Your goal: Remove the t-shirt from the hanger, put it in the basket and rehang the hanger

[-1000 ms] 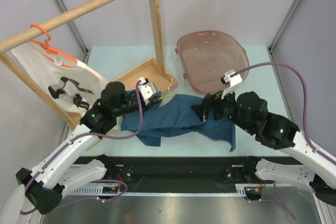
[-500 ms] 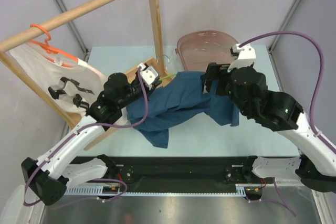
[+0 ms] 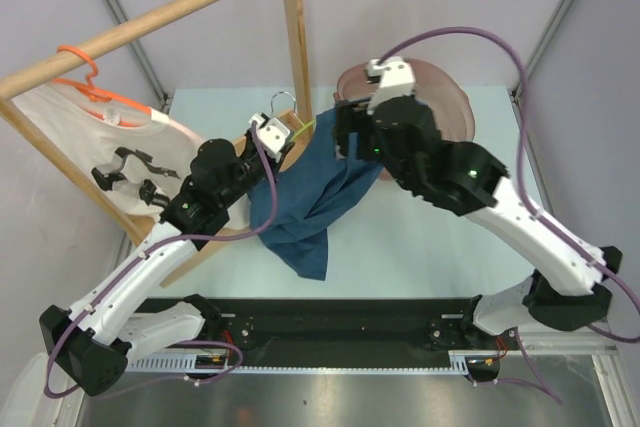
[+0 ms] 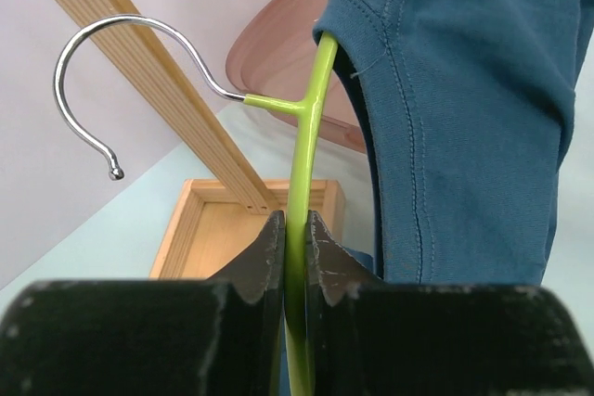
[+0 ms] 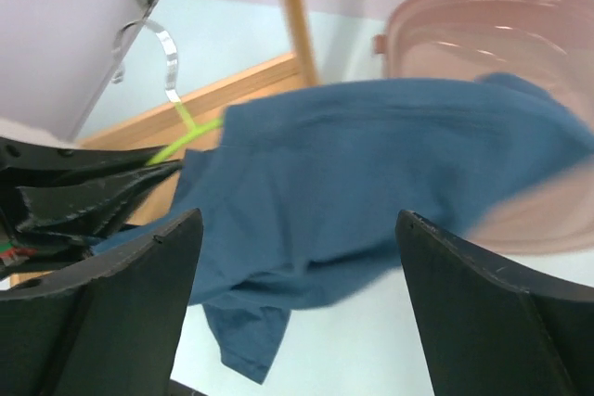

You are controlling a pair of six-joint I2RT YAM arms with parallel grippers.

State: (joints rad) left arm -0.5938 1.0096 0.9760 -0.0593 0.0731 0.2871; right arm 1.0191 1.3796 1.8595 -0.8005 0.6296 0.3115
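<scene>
T-shirt (image 3: pixel 310 202), dark blue, hangs in a loose bunch over the middle of the tabletop (image 3: pixel 430 247), seen from above. Its upper end is still on a lime-green hanger (image 3: pixel 300 130); its lower point droops toward 6 o'clock, and I cannot tell whether that point touches the surface.

The left end effector (image 4: pixel 295 229) reaches in from 8 o'clock and is clamped tight on the hanger's green stem. In the left wrist view the stem rises straight up between the two black fingers (image 4: pixel 264 257) and passes into a stitched opening of the t-shirt at 12 o'clock. The hanger's chrome hook (image 4: pixel 93 53) curls away toward 10 o'clock.

The right end effector (image 3: pixel 345 139) comes in from 3 o'clock and sits at the upper right edge of the cloth, just beside the hanger. Its own camera shows its fingers (image 5: pixel 111 294) spread wide apart, with the t-shirt blurred beyond them.

A translucent pinkish-brown basin (image 3: pixel 450 112) sits at 1 o'clock, partly hidden by the right arm. A wooden rack (image 3: pixel 150 22) stands across 10 to 12 o'clock, with its wooden tray (image 4: pixel 232 224) base under the left arm. At 9 o'clock a white shirt (image 3: pixel 95 142) with a black print hangs from the rack on an orange hanger (image 3: pixel 85 77).
</scene>
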